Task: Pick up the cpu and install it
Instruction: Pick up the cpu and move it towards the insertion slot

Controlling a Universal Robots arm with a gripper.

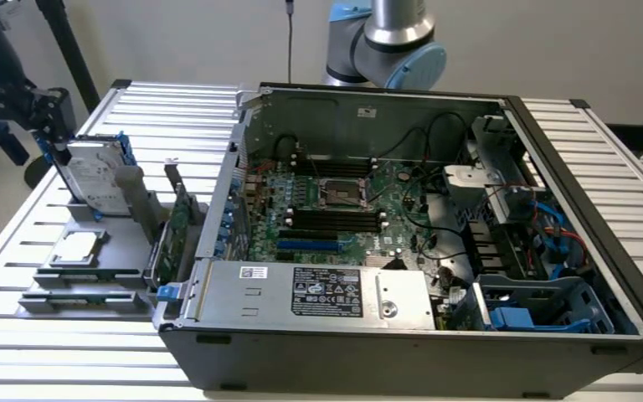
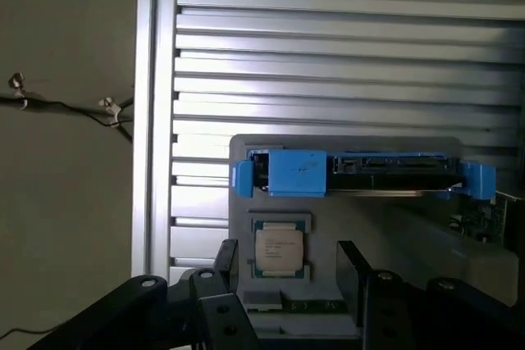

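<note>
The cpu, a small flat square chip with a silver-grey top, lies in a recess of the grey parts holder at the exterior view's left. My gripper hangs high above the holder, near the hard drive's top, and is open. In the wrist view its black fingers stand apart on either side of the cpu, well clear of it. The open computer case shows the motherboard with its bare cpu socket.
A silver hard drive with a blue bracket stands upright in the holder behind the cpu. A green circuit card stands between holder and case. The slatted metal table ends close beyond the holder. Cables crowd the case's right side.
</note>
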